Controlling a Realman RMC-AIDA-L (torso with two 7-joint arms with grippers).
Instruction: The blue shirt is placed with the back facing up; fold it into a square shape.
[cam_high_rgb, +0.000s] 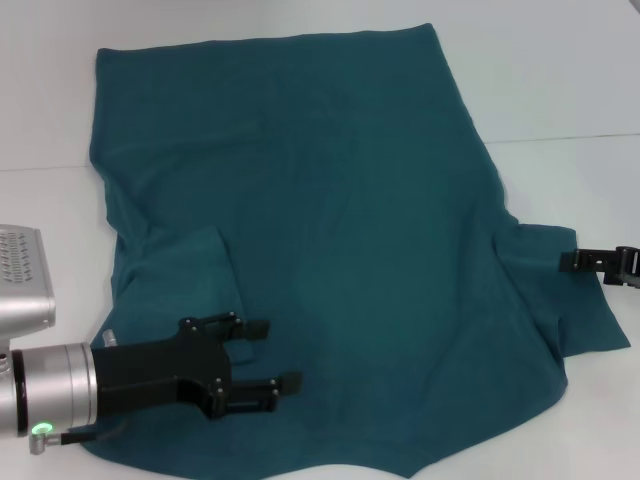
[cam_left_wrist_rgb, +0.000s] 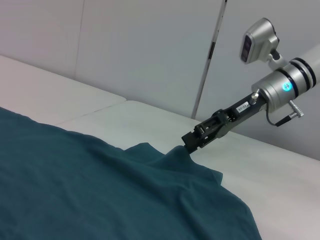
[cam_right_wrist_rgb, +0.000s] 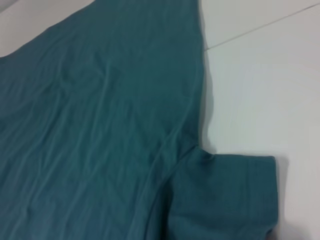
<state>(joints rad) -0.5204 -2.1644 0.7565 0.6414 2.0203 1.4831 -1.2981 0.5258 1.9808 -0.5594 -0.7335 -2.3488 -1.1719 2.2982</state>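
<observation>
Left gripper (cam_high_rgb: 268, 355) sat over the blue shirt (cam_high_rgb: 340, 250) near the table's (cam_high_rgb: 560, 70) front left corner, fingers spread apart with nothing between them, just beside the left sleeve (cam_high_rgb: 180, 275) that lay folded inward onto the body. Right gripper (cam_high_rgb: 585, 262) was at the table's right edge, touching the tip of the right sleeve (cam_right_wrist_rgb: 225, 195); in the left wrist view its tip (cam_left_wrist_rgb: 192, 141) met a raised peak of fabric, but its fingers were open, not clenched on the sleeve. Shirt was spread back up across the table middle, hem toward the far edge, right sleeve out flat. Risks: thin knit could slip from a shallow pinch; the right sleeve could drag the body and wrinkle it; the left sleeve fold could shift if brushed, skewing the square.
</observation>
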